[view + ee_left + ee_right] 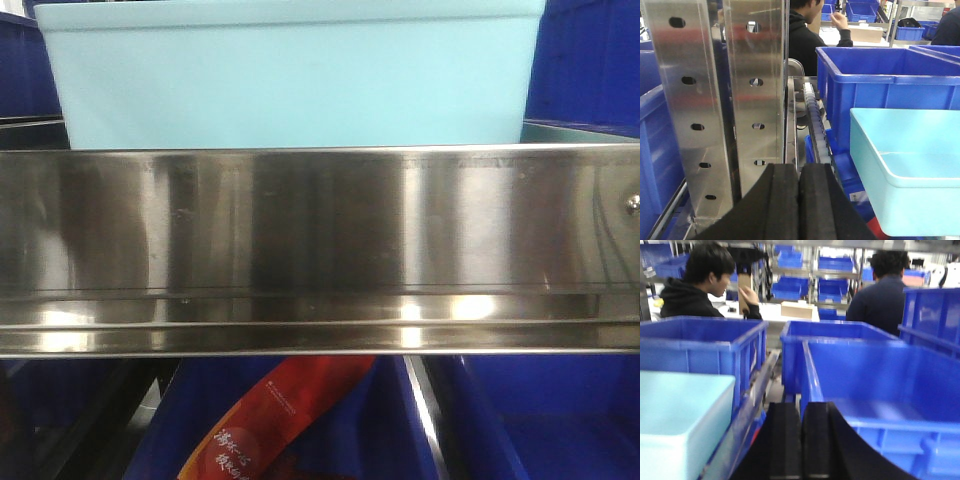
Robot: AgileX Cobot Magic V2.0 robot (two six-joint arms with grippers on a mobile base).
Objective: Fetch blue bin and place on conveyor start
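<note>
Since the blue bin [290, 80] sits on the shelf directly behind the shelf rail [320, 230], at 12 o'clock in the front view, the approach turns on how it lies between the two arms.

Bin: pale turquoise. The part of the inside seen from the left wrist is bare. The long axis runs 9 to 3 o'clock, parallel to the rail. From the front, only its upper wall and rim clear the rail.

Left claw [799, 200]: pads pressed together with nothing between them, at 6 o'clock in its own view. The bin lies near, at 3 to 4 o'clock of it, not touching. A steel upright [690, 100] stands close at 10 o'clock on the other side.

Right claw [801, 440]: also closed on nothing, at 6 o'clock in its view. The bin lies near, at 8 o'clock of it. A dark blue bin [880, 385] crowds the 3 o'clock side.

Judgement: the bin is bracketed, with the left claw off its left end and the right claw off its right end. Neither arm reads as clearly nearer. A wide tub lying crosswise probably calls for both arms, each claw opening and closing inward on the rim of its own end wall. The bin would then need lifting above the rail before it is drawn out toward 6 o'clock.

The conveyor start is not in any view, so its direction cannot be told.
</note>
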